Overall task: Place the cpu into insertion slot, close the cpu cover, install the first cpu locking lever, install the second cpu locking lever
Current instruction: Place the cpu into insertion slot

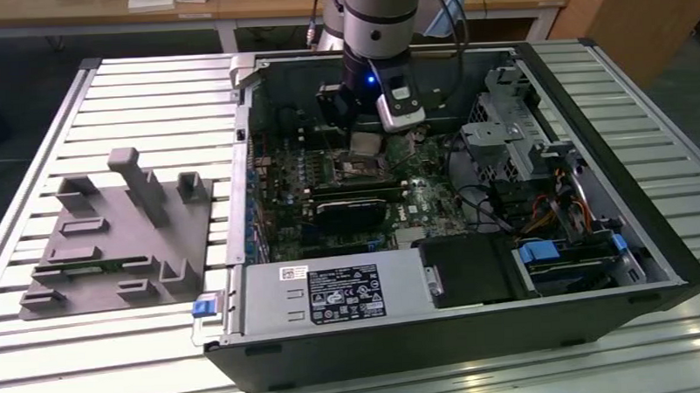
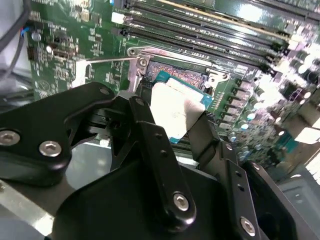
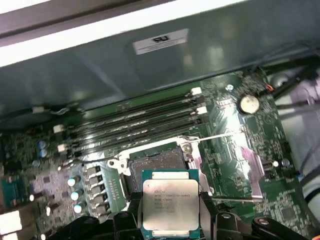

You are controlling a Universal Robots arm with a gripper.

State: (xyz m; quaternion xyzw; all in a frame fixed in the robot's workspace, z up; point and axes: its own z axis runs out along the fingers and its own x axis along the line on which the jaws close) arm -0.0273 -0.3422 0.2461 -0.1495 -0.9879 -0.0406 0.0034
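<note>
Gripping the cpu (image 3: 171,200) by two opposite edges, the gripper (image 3: 171,212) has its black fingers (image 3: 131,216) clamped on the chip, pale metal face up. The face carries several lines of dark print, and a teal border frames it.

In the second wrist view the cpu (image 2: 172,107) hangs just over one edge of the insertion slot (image 2: 186,79), not seated. The slot's contact bed is bare and uncovered. In the first wrist view the insertion slot (image 3: 159,161) lies near the middle of the motherboard (image 3: 235,117).

The cpu cover (image 3: 248,165) is swung open, lying off the slot's side toward the board's edge. A thin wire lever (image 3: 225,136) runs across it.

Long black memory slots (image 3: 140,117) run parallel along the slot's other side. A coin cell (image 3: 248,104) sits near a board corner. There is a white sticker (image 3: 160,41) on the case wall beyond, its print unreadable.

In the exterior view the gripper (image 1: 365,143) is inside the open computer case (image 1: 631,230), above the insertion slot (image 1: 355,170). A black printed label (image 1: 343,295) is on the power supply at the case's near edge. A grey fixture (image 1: 118,235) lies on the slatted table (image 1: 52,347), at the exterior view's left.
</note>
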